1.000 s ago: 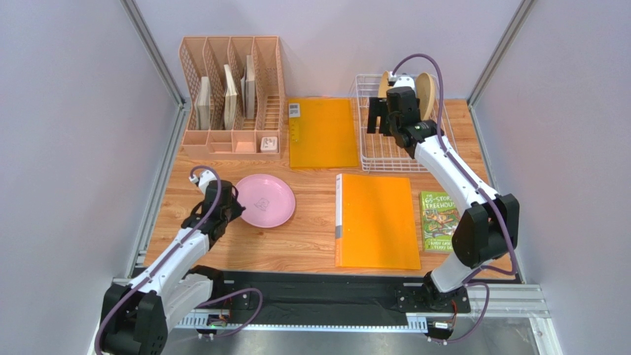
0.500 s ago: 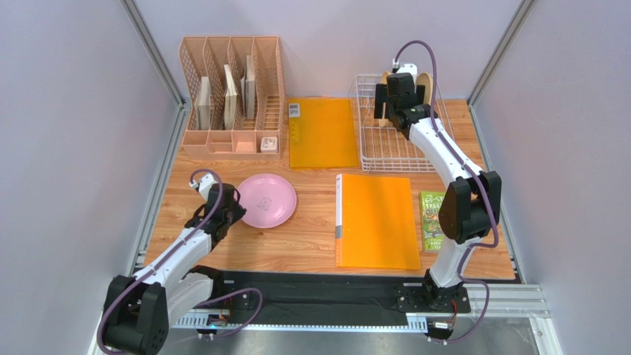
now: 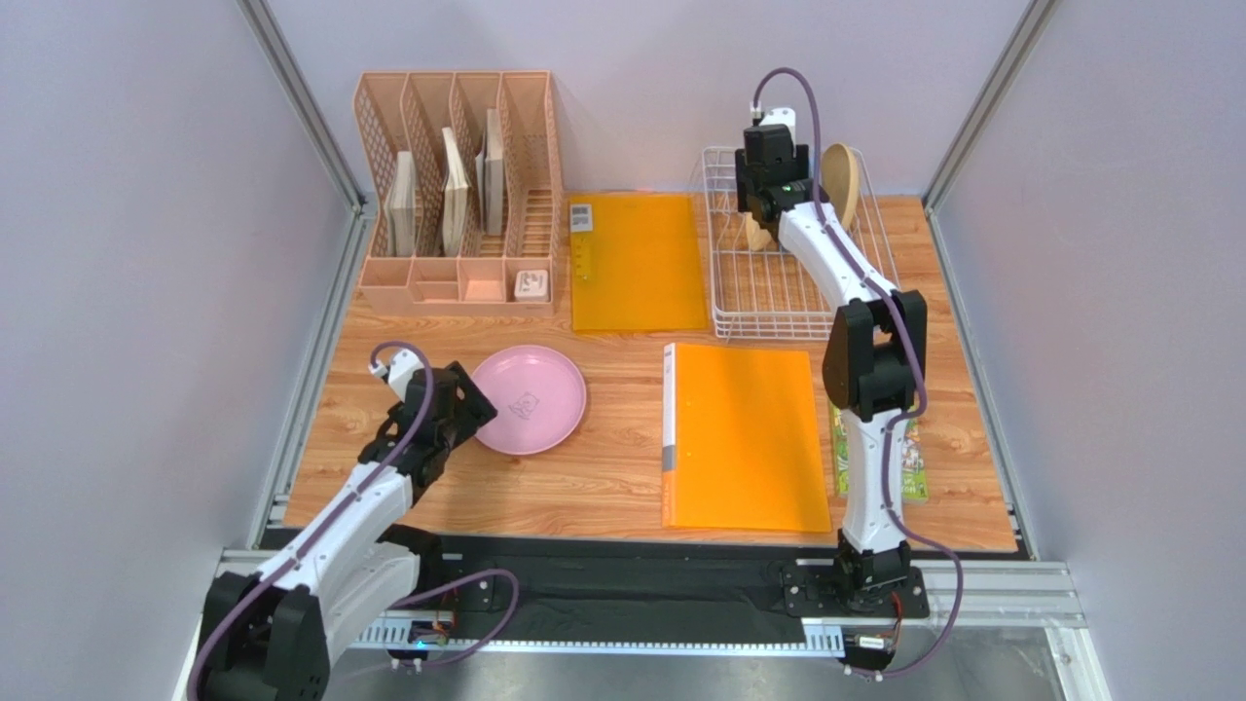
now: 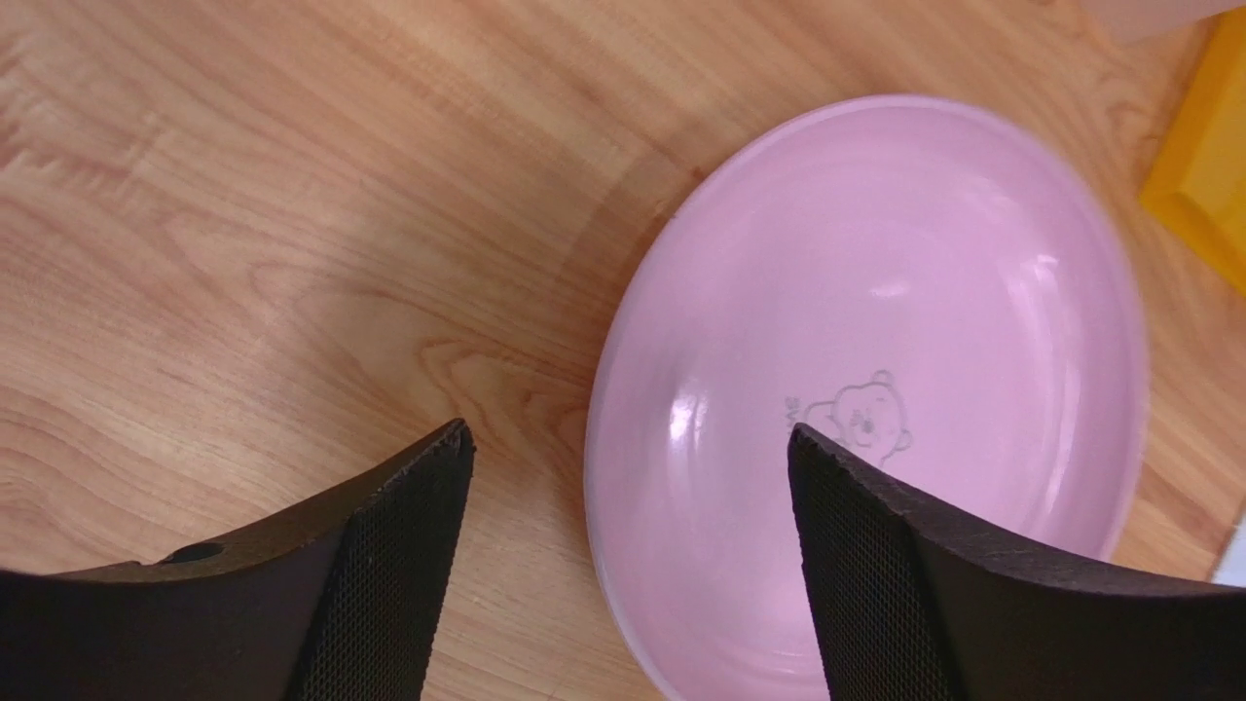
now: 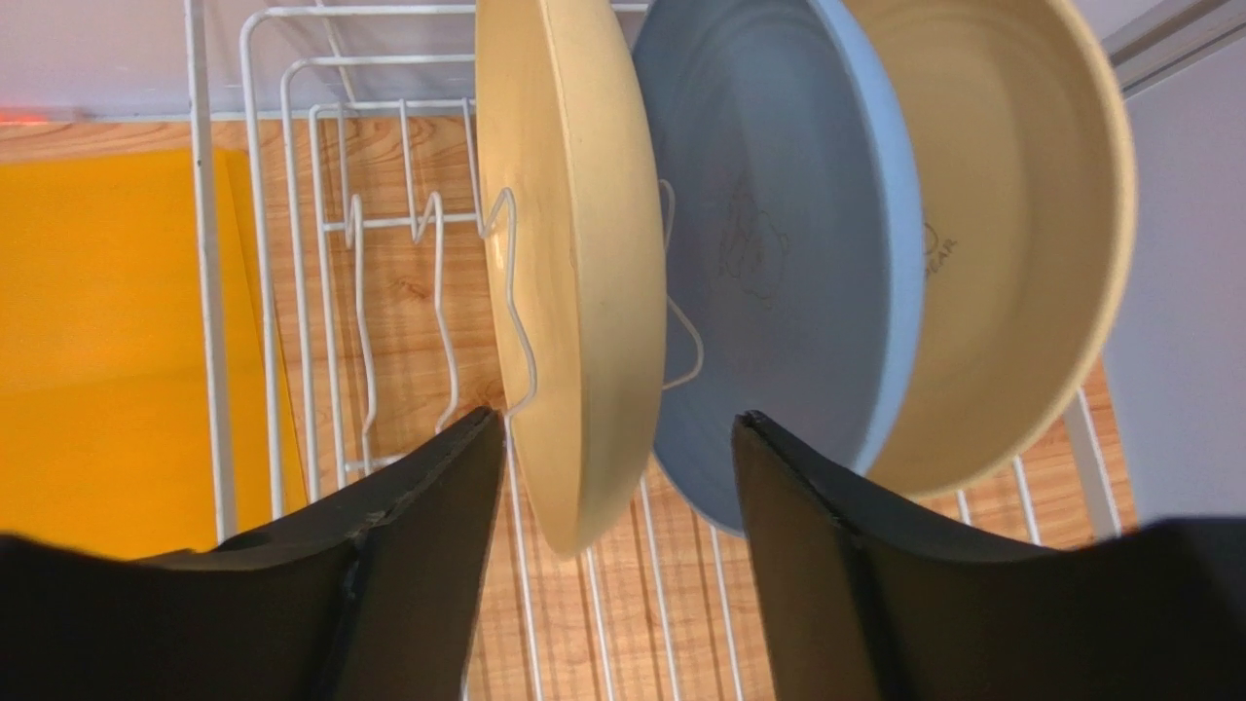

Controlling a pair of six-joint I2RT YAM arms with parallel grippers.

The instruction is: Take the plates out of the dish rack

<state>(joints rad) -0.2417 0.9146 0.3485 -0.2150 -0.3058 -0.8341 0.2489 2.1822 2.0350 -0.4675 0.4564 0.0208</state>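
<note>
Left gripper (image 4: 626, 438): jaws wide, astride rim of smooth pink plate (image 4: 892, 278), flat on wood-grain table (image 4: 220, 175).
Right gripper (image 5: 614, 424): jaws apart, flanking glossy beige plate (image 5: 571, 219), upright in wire dish rack (image 3: 768, 300).

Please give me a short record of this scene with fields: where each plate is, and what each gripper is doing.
Plates in dish rack: three, upright: front beige plate, blue plate, rear beige plate
Plate out of rack: pink plate, flat on the table
Left gripper: open, above the pink plate's rim, not gripping
Right gripper: open, one finger each side of the front beige plate's lower edge
</note>
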